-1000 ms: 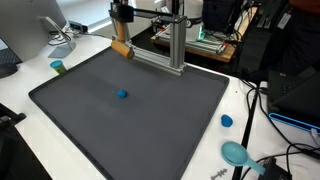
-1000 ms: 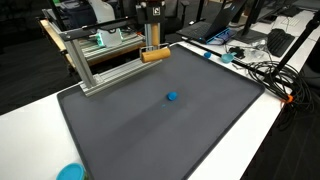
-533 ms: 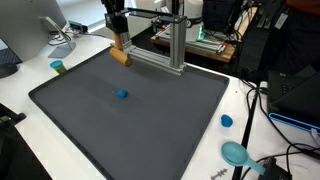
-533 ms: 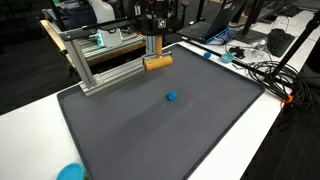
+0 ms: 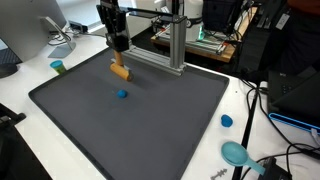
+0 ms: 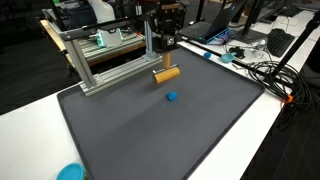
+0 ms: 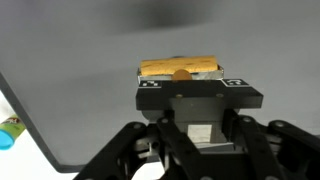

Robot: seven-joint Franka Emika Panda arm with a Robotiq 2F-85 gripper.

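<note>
My gripper (image 5: 118, 62) (image 6: 165, 65) hangs over the far part of a dark grey mat (image 5: 160, 130) (image 6: 150, 140), shut on the handle of a tan wooden cylinder (image 5: 119, 71) (image 6: 166, 74). The cylinder lies level below the fingertips, well above the mat. In the wrist view the cylinder (image 7: 180, 68) shows just past the black gripper body, over grey mat. A small blue ball (image 5: 122, 95) (image 6: 172, 97) rests on the mat below and in front of the cylinder, apart from it.
An aluminium frame (image 5: 175, 50) (image 6: 100, 70) stands along the mat's far edge, just behind the gripper. Off the mat lie a small green cup (image 5: 58, 67), a blue cap (image 5: 226, 121) and a teal scoop (image 5: 236, 153). Cables and equipment crowd the table's sides.
The gripper has carried the cylinder away from the aluminium frame, lower and out over the mat toward the blue ball. The ball has not moved.
</note>
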